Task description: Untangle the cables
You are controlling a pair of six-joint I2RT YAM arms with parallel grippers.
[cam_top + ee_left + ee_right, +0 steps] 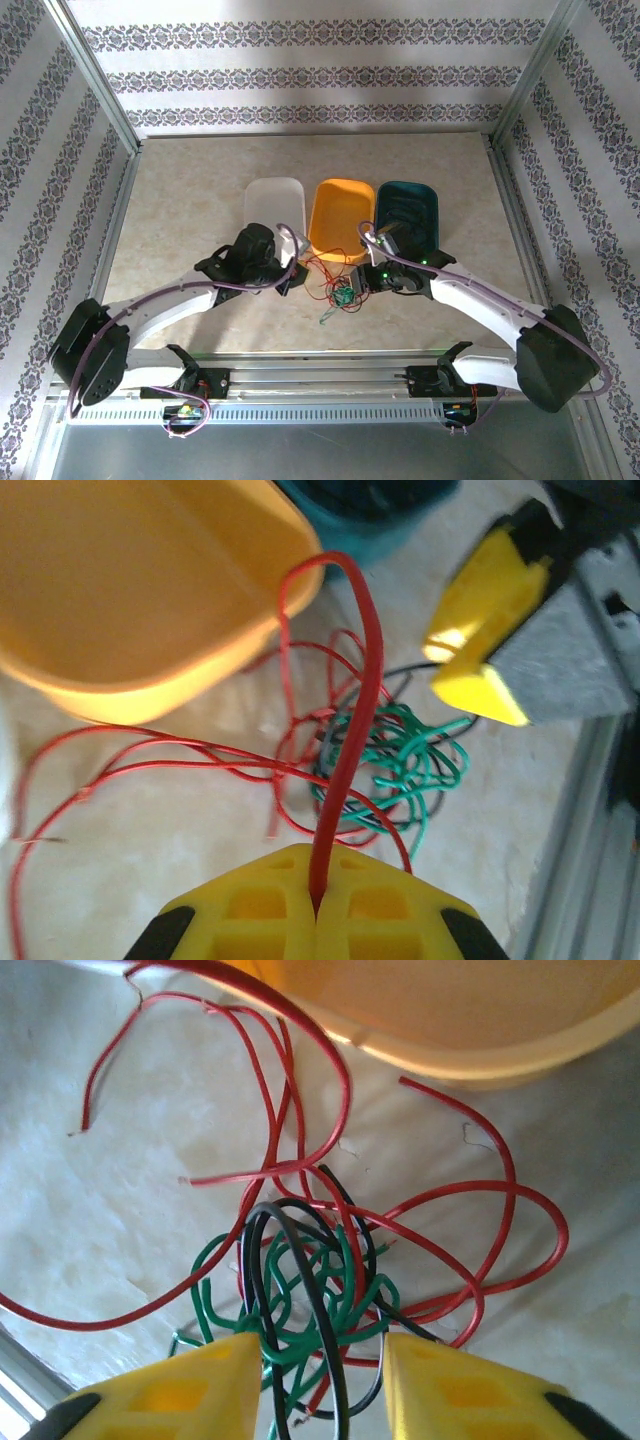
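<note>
The cables (338, 286) are lying in a loose tangle on the table (180, 200), just in front of the near end of the orange tray (340, 215), which is sitting between a white tray (272, 200) and a teal tray (410, 205). The left gripper (290, 278) is reaching in from the left of the orange tray's near end, and in the left wrist view its jaws (318, 892) are pressing together on a red cable (352, 710), which is rising in a slack loop from the fingertips toward the orange tray's (130, 580) rim. The right gripper (362, 285) is coming in from the opposite side, below the orange tray's near right corner. In the right wrist view its fingers (322, 1360) are standing apart, straddling a knot of green cable (300, 1312) and black cable (300, 1250); strands are touching both fingers, but whether they are being squeezed is not clear. More red cable (300, 1130) is looping out from that knot across the table toward the orange tray's (480, 1020) wall.
</note>
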